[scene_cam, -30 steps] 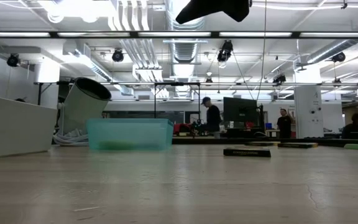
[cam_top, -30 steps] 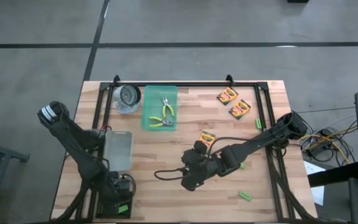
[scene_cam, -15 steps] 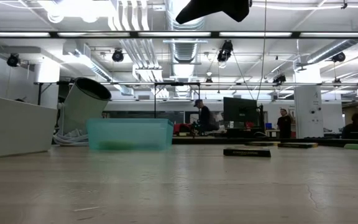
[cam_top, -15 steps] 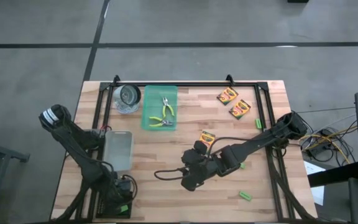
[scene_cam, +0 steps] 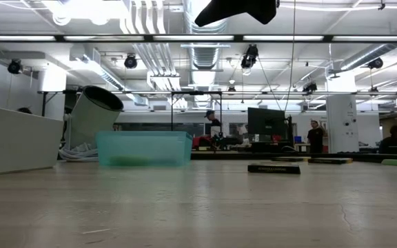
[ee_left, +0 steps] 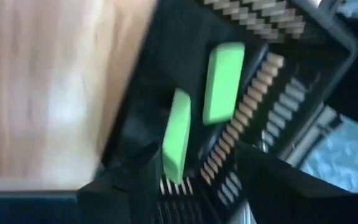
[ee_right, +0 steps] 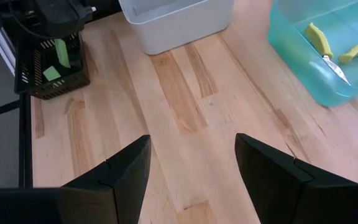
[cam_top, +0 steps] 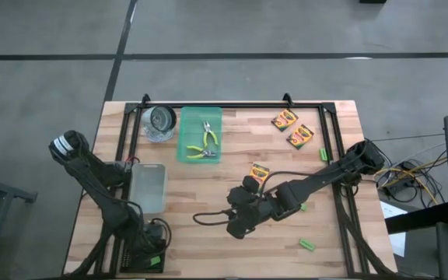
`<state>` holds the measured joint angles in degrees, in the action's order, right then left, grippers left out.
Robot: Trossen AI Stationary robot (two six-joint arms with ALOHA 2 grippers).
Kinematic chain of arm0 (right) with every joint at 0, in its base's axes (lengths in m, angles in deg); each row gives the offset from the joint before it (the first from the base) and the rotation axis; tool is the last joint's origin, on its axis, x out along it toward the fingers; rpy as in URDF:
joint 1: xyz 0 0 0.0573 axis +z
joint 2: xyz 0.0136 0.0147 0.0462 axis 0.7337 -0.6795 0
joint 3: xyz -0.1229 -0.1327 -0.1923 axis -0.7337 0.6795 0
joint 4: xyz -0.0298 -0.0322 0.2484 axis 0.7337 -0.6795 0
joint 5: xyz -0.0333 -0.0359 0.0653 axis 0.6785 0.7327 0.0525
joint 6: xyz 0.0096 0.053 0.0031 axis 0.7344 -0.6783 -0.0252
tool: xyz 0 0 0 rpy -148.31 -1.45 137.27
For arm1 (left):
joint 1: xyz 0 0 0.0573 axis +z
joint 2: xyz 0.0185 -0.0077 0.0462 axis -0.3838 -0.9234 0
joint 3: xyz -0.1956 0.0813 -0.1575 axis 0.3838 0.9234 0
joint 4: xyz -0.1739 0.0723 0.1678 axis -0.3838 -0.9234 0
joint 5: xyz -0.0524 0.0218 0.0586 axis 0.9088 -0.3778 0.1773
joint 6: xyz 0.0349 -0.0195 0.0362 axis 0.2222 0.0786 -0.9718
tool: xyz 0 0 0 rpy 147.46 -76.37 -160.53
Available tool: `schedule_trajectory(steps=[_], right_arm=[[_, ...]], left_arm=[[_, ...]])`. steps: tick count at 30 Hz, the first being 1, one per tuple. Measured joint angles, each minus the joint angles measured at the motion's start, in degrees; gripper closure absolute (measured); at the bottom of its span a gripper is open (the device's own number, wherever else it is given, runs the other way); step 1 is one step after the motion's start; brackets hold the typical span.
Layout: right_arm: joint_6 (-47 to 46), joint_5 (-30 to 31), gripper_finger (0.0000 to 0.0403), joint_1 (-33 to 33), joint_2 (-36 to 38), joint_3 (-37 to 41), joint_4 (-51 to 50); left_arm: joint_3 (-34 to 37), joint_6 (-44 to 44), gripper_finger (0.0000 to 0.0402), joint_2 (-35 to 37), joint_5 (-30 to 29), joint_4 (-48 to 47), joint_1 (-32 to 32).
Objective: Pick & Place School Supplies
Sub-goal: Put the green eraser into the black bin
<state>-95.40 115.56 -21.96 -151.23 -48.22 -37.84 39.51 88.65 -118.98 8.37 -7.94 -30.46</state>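
Observation:
My left gripper [ee_left: 197, 186] hangs open over a black basket [cam_top: 148, 257] at the table's near left corner. The basket holds two green blocks [ee_left: 224, 81]. My right gripper [ee_right: 191, 168] waits open above bare wood at mid-table [cam_top: 238, 224]. Three crayon boxes [cam_top: 285, 119] [cam_top: 300, 136] [cam_top: 260, 173] lie flat on the right half. Loose green blocks [cam_top: 308, 245] [cam_top: 324, 155] [cam_top: 302, 206] lie on the table near them. Two yellow-green pliers [cam_top: 206, 140] lie in the teal tray [cam_top: 187, 124]. My left gripper's fingers stand wide apart, pointing down into the basket. One green block [ee_left: 176, 140] stands on edge close beside one finger [ee_left: 135, 180]. I cannot tell whether they touch.
A clear bin [cam_top: 148, 187] stands between the basket and the teal tray. A tipped-over cup [cam_top: 160, 123] lies at the far left, beside the tray. A black frame [cam_top: 232, 105] runs along the table's far and side edges. People move in the room behind.
Neither gripper has visibly changed place. In the room behind the table, a person has walked toward the left.

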Motion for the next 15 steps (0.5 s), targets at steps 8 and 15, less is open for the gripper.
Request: schedule_trajectory(steps=[8, 15], right_arm=[[0.02, 0.0, 0.0177, -0.02, 0.0, 0.0, 0.0], [0.02, 0.0, 0.0177, -0.02, 0.0, 0.0, -0.01]], left_arm=[[0.0, 0.07, 0.0186, 0.04, 9.66, -0.33, 0.18], [0.0, -0.23, 0.0186, 0.06, 15.82, -0.32, 1.25]])
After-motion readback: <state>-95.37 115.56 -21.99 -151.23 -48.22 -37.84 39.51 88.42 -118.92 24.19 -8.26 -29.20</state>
